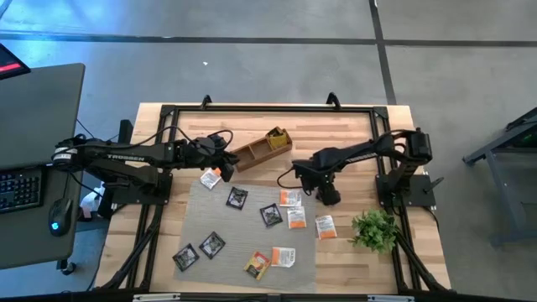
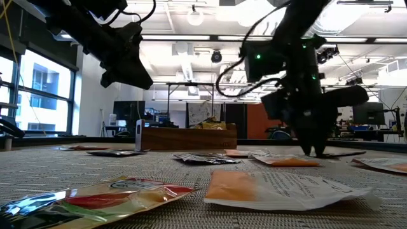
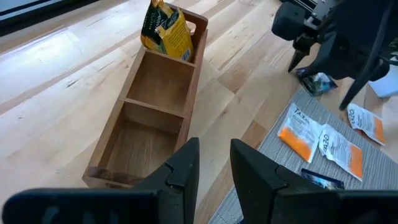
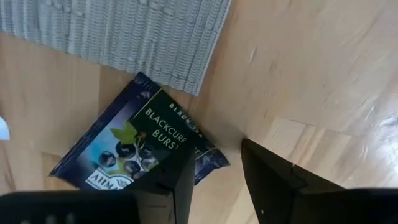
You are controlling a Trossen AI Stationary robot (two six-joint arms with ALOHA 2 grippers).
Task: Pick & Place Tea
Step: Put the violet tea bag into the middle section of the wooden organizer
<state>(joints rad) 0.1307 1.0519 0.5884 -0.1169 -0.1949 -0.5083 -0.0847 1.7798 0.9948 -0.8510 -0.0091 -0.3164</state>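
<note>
Several tea sachets, black, orange-white and yellow, lie flat on the grey mat (image 1: 243,226). A dark blackcurrant sachet (image 4: 130,146) lies on the bare wood at the mat's far right corner. My right gripper (image 4: 214,162) points straight down over it, open, its fingers either side of the sachet's corner. A wooden box (image 3: 149,118) holds a yellow sachet (image 3: 166,31) upright in its far compartment. My left gripper (image 3: 214,152) hovers above the box's near left end, open by a narrow gap with nothing between the fingers. My right gripper comes at the dark sachet from above, fingers pointing down. One finger (image 4: 177,180) stands over the sachet's edge near a corner (image 4: 208,158), the other (image 4: 273,180) over bare wood. Whether a finger touches the sachet I cannot tell.
A small green plant (image 1: 375,228) stands on the table right of the mat, near my right arm. An orange-white sachet (image 1: 210,178) lies at the mat's far left corner below my left gripper. A dark desk with keyboard (image 1: 21,186) and mouse sits left of the table.
</note>
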